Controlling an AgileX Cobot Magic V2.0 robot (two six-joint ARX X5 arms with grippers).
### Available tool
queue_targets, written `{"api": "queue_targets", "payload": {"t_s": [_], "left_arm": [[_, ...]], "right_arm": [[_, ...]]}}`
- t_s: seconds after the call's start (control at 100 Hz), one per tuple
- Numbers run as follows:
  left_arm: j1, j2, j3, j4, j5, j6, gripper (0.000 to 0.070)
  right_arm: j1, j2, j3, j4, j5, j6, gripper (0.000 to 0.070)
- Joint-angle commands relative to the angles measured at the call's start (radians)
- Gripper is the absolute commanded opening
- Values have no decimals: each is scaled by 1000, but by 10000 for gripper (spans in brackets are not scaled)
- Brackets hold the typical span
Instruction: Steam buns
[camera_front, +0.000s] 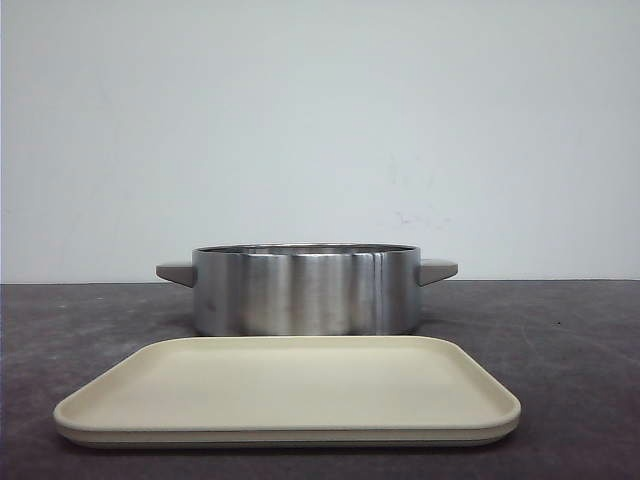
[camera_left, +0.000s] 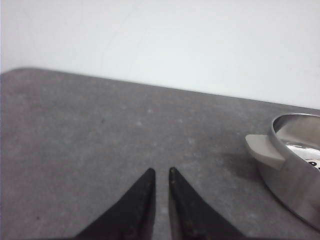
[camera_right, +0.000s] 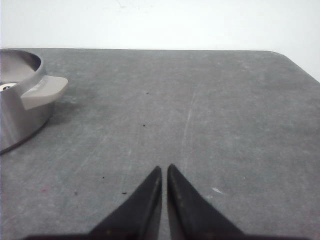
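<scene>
Nearest us lies the tray (camera_front: 290, 400), a flat cream rectangle with rounded corners and a low rim, matte and bare, so we judge it waits to receive or has given up the buns. Just behind it stands the pot (camera_front: 305, 290), a wide, shallow cylinder of brushed steel with a grey stub handle on each side; it sits centred between our arms, which would let either one reach it. Both rest on the table (camera_front: 580, 340), a dark grey, mottled, lightly scratched slab. Of the buns we see almost nothing: in the left wrist view a sliver of white with a black mark (camera_left: 314, 163) shows inside the pot, and the right wrist view has a similar glimpse at the rim, so we judge at least one bun is already in the pot, though how many we cannot tell. Our left gripper (camera_left: 161, 172) hangs over bare table beside the pot's left handle (camera_left: 265, 150), its black tapered fingers nearly together with only a narrow slit between them, grasping nothing. Our right gripper (camera_right: 164, 168) is likewise pinched closed and empty, well apart from the right handle (camera_right: 44, 91)
</scene>
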Motion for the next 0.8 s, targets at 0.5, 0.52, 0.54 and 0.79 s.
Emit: {"api": "queue_targets", "payload": {"t_s": [0.5,0.52,0.54,0.79], "left_arm": [[2,0,-71,-86,5,89,0],[2,0,-71,-85,11,90,0],[2,0,-71,-86,18,92,0],[21,0,-71,-86,42,95,0]], "right_arm": [[1,0,-3,14,3,10,12],[1,0,-3,14,3,10,12],[1,0,-3,14,3,10,12],[1,0,-3,14,3,10,12]]}}
